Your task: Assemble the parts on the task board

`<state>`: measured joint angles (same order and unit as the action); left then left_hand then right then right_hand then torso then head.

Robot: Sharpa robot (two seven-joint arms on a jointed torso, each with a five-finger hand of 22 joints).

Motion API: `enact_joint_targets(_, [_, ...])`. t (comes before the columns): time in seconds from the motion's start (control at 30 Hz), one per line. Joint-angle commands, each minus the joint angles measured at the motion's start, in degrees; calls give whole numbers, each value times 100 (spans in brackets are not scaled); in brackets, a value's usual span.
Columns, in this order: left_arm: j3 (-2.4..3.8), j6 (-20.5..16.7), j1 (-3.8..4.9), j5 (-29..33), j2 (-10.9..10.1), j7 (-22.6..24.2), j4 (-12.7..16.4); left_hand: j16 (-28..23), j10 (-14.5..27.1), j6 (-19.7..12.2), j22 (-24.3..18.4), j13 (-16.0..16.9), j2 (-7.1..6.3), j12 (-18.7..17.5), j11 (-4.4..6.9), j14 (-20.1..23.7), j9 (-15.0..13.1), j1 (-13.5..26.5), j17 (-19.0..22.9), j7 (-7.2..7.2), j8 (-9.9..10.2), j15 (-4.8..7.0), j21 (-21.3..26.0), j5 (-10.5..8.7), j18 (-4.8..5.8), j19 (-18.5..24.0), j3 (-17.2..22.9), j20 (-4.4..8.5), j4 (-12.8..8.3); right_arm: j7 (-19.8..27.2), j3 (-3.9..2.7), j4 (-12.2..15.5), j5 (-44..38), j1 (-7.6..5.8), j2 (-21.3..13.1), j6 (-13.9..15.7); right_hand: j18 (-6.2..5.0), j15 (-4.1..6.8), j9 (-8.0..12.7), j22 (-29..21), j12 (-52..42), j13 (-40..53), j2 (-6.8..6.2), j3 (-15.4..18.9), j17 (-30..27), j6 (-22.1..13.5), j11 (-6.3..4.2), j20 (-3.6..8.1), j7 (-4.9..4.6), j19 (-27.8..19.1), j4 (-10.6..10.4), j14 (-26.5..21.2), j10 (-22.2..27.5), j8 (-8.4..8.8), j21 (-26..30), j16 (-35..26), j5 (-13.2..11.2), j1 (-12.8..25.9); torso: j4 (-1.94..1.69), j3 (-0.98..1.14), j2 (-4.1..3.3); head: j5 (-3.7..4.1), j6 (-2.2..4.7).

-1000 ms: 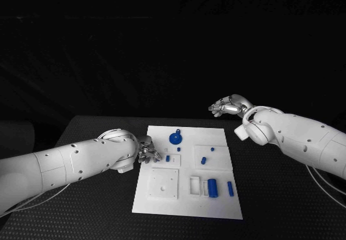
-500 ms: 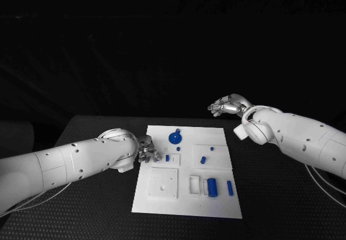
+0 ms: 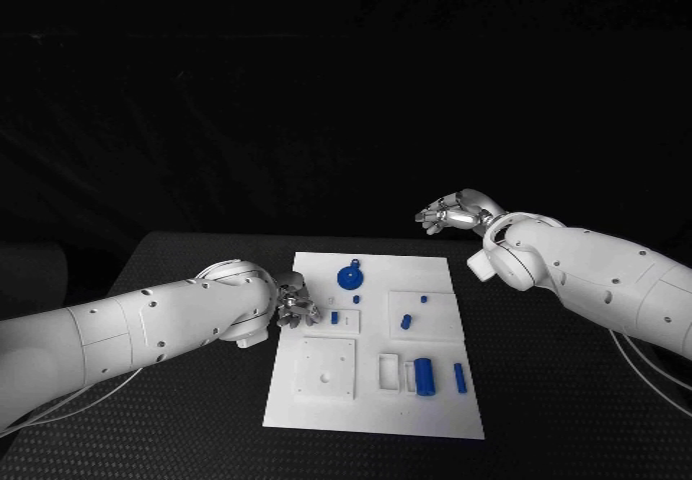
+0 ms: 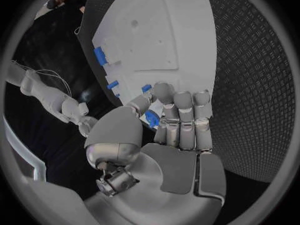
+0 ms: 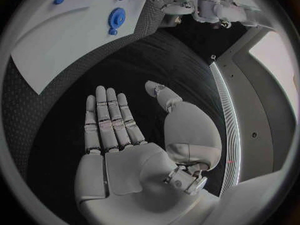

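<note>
The white task board (image 3: 375, 400) lies mid-table with several blue parts on it: a round one (image 3: 351, 275), a thick cylinder (image 3: 426, 377), a slim peg (image 3: 460, 376) and small pegs (image 3: 407, 321). My left hand (image 3: 299, 308) hovers at the board's left edge. In the left wrist view its fingers (image 4: 184, 115) curl toward the thumb and hold nothing. A small peg (image 3: 335, 317) stands on the board just beside that hand. My right hand (image 3: 459, 213) is raised beyond the board's far right corner, flat and holding nothing (image 5: 112, 130).
White raised blocks sit on the board: a square plate (image 3: 327, 365) with a hole and a narrow slotted block (image 3: 391, 370). Black textured table (image 3: 562, 400) surrounds the board on all sides. The right wrist view shows the board (image 5: 69, 40) and the round part (image 5: 117, 17) from afar.
</note>
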<state>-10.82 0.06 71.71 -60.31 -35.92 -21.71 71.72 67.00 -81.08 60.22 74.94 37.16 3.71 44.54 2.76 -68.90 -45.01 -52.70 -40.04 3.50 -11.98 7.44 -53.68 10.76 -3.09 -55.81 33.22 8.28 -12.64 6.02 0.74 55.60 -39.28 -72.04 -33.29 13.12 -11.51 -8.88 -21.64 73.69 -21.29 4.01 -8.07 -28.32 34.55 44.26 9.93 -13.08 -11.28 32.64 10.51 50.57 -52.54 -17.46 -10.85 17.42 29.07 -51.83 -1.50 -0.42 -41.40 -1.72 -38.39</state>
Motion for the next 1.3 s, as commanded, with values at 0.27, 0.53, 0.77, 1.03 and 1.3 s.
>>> enact_joint_targets(0.27, [-16, -63, -30, 391, -14, 54, 53, 32, -23, 141, 104, -26, 107, -12, 66, -40, -102, 42, -10, -51, -151, 15, 3, 834, 5, -43, 36, 423, -237, 33, 0, 6, -5, 1, -11, -51, -67, -25, 9, 11, 38, -5, 50, -5, 9, -36, 16, -38, -125, 17, 23, 32, -19, -35, 20, -26, 18, -2, 2, 6, 2, 10, 14])
enact_joint_targets(0.53, [1, 10, -28, 403, -34, -68, 152, 36, -27, 221, 102, -45, 86, -6, 103, -58, -154, 87, -8, -89, -224, 14, -6, 1106, 3, -63, 40, 424, -295, 34, 0, 9, -5, 1, -13, -53, -68, -25, 10, 14, 39, -5, 50, -5, 10, -36, 16, -38, -125, 18, 24, 32, -19, -35, 23, -27, 19, -2, 7, 7, 1, 8, 3])
enact_joint_targets(0.77, [26, 55, -7, 329, -81, -147, 234, 44, -33, 237, 103, -47, 81, 5, 114, -69, -170, 94, -9, -99, -243, 16, -14, 1181, 0, -74, 46, 426, -320, 32, 0, 10, -5, 1, -19, -59, -68, -25, 11, 16, 39, -5, 50, -5, 10, -36, 15, -39, -125, 18, 25, 32, -19, -36, 25, -27, 18, -3, 2, 10, 3, 1, 41])
enact_joint_targets(1.03, [43, 138, 16, -62, -70, -178, 248, 45, -33, 238, 103, -47, 83, 7, 115, -71, -172, 92, -9, -101, -245, 17, -15, 1190, -1, -76, 49, 427, -324, 32, 0, 9, -5, 1, -18, -57, -69, -25, 11, 18, 39, -6, 50, -6, 11, -37, 15, -39, -125, 19, 27, 32, -18, -36, 28, -28, 18, -5, 5, 3, 0, 1, 24])
enact_joint_targets(1.3, [51, 197, 91, -100, -37, -214, 177, 46, -32, 239, 104, -48, 82, 9, 118, -73, -175, 87, -9, -103, -247, 17, -17, 1197, -2, -79, 53, 428, -331, 33, 0, 10, -5, 1, -11, -61, -69, -25, 12, 20, 39, -6, 51, -6, 12, -37, 16, -39, -125, 20, 28, 32, -18, -36, 30, -29, 18, -5, 5, 3, 1, -8, 37])
